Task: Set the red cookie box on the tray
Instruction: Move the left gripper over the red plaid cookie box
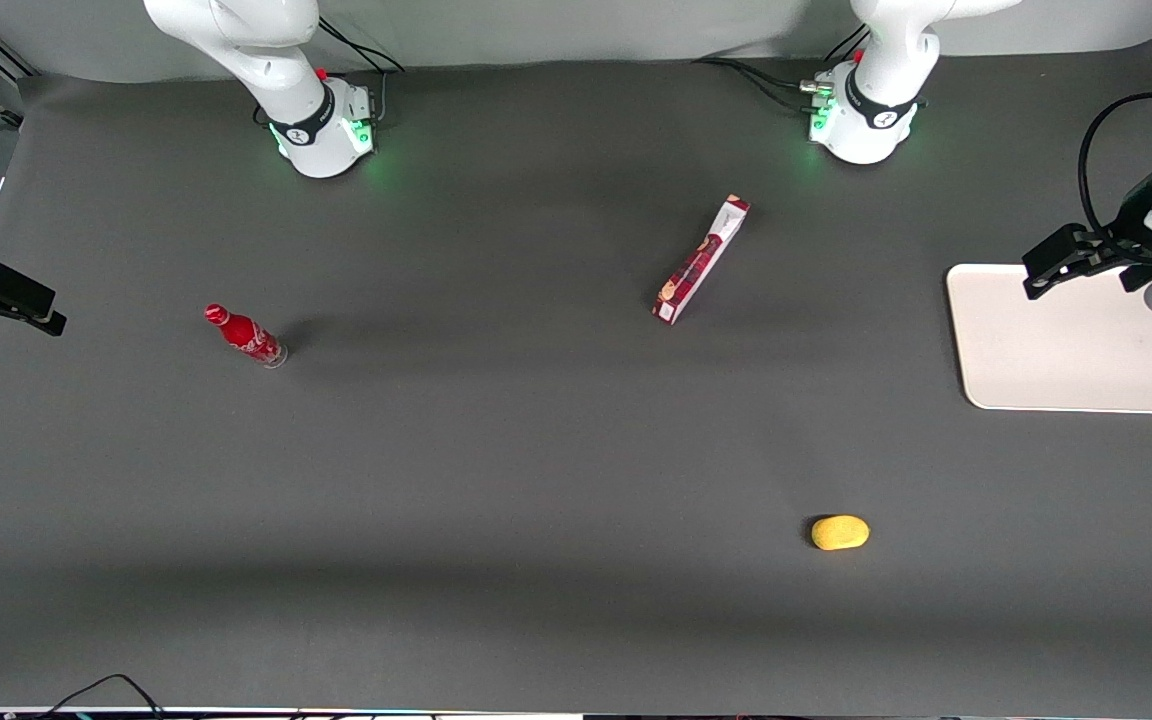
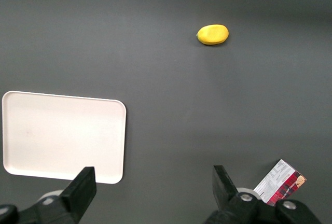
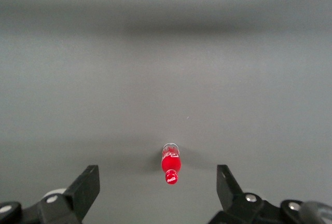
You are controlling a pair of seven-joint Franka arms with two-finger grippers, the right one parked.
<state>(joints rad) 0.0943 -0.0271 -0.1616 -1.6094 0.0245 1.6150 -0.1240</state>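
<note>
The red cookie box (image 1: 701,262) lies on the dark table between the two arm bases, its whitish narrow side showing. One end of the box (image 2: 282,181) also shows in the left wrist view. The off-white tray (image 1: 1076,345) sits flat at the working arm's end of the table with nothing on it; the left wrist view shows the tray (image 2: 62,136) from above. My left gripper (image 1: 1081,272) hangs in the air over the tray's edge farther from the front camera, well apart from the box. The gripper (image 2: 154,177) is open with nothing between its fingers.
A yellow rounded object (image 1: 840,532) lies on the table nearer the front camera than the box; it shows as the yellow object (image 2: 212,34) in the left wrist view. A small red bottle (image 1: 244,335) stands toward the parked arm's end.
</note>
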